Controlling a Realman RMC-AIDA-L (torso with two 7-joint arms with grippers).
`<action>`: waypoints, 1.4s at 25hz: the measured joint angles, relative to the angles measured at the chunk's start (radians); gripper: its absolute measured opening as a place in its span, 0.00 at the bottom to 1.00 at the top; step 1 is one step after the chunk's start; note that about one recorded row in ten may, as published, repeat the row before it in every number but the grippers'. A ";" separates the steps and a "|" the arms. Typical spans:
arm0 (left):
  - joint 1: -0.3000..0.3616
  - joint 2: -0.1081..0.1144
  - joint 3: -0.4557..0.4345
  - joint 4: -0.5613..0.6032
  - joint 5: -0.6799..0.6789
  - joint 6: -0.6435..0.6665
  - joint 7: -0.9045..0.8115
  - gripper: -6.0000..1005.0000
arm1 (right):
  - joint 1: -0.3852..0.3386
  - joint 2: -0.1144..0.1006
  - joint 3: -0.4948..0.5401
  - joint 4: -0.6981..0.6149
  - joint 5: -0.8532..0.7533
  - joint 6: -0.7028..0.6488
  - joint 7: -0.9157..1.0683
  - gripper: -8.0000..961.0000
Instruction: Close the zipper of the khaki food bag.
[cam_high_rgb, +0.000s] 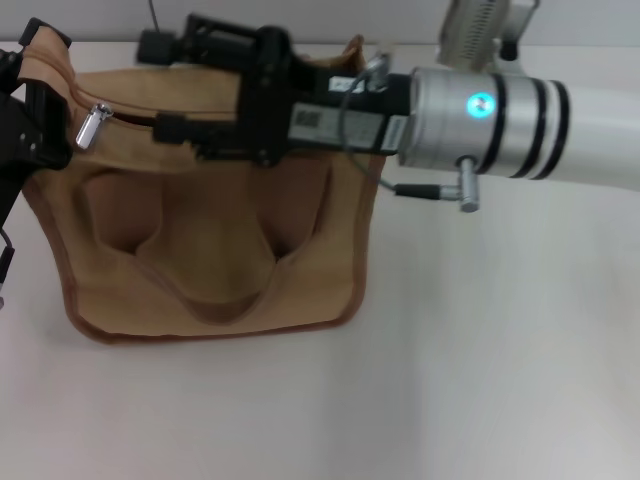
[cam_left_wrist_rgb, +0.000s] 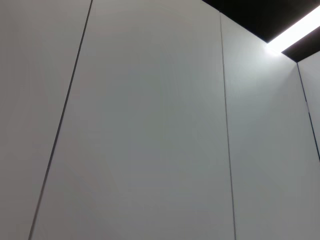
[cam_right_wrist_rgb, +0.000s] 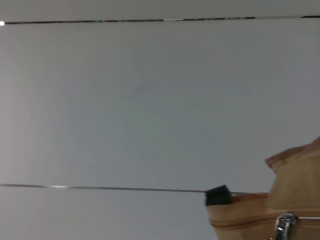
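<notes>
- Here the khaki food bag (cam_high_rgb: 215, 250) stands upright on the white surface (cam_high_rgb: 480, 380), its long axis running side to side in the head view, its looped handles (cam_high_rgb: 215, 290) toward the robot and its top edge up.
- The zipper (cam_high_rgb: 150, 118) runs along that top edge, parallel to the bag's length; its silver pull tab (cam_high_rgb: 92, 127) sits near the bag's left end.
- The right gripper (cam_high_rgb: 175, 90) reaches across the bag's top, its black fingers (cam_high_rgb: 190, 125) lying along the zipper line just right of the tab; the jaws stand open.
- The left gripper (cam_high_rgb: 30, 120) is at the bag's left end and seems to clamp the corner fabric, though it is mostly cut off.
</notes>
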 joint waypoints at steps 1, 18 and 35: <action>-0.005 0.000 0.000 -0.008 -0.001 0.001 0.004 0.03 | 0.006 0.000 -0.049 -0.028 0.008 0.034 0.000 0.82; -0.023 -0.001 0.000 -0.027 0.002 0.024 -0.002 0.03 | 0.019 0.000 -0.072 -0.056 0.011 0.109 -0.023 0.82; -0.011 0.002 0.000 -0.027 -0.002 0.025 -0.002 0.03 | -0.066 -0.037 0.069 -0.137 -0.100 -0.033 -0.659 0.82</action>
